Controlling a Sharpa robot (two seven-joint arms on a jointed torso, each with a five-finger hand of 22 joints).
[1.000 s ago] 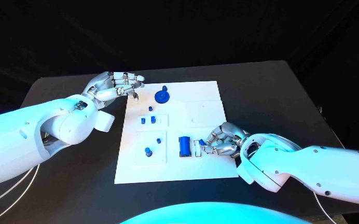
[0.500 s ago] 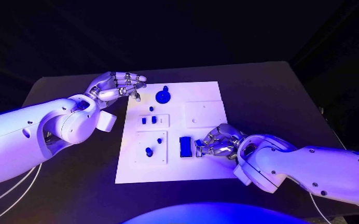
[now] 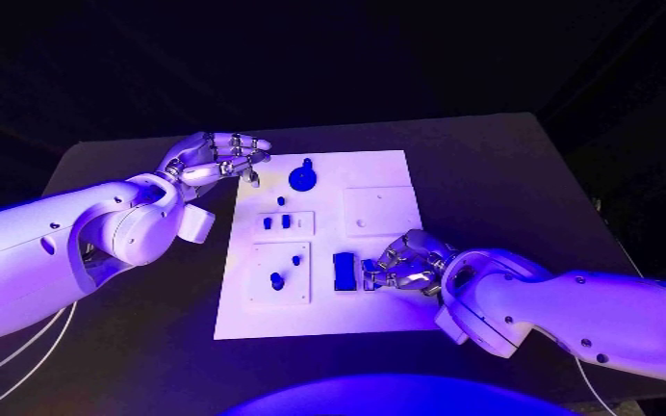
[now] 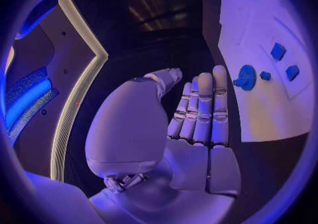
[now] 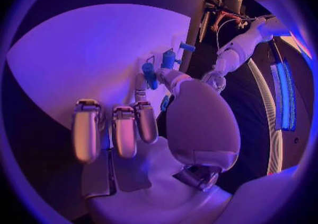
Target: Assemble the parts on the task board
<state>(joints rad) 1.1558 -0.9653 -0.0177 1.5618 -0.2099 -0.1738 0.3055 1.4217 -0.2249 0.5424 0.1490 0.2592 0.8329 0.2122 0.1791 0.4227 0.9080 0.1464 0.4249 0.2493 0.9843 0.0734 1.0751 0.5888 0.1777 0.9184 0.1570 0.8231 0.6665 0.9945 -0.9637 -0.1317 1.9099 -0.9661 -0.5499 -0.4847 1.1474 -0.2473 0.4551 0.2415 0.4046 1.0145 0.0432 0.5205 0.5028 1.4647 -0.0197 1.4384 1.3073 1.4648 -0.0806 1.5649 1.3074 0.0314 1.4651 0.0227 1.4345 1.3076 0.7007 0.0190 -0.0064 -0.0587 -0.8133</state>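
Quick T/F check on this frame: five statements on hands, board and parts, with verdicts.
1. The white task board lies on the black table. True.
2. The left hand rests on the board's middle. False: it is at the board's far left corner.
3. The right hand is beside the tall blue rectangular block. True.
4. The round blue disc part sits at the board's near edge. False: it sits near the far edge.
5. The left hand grips the disc. False: it holds nothing, fingers straight together.
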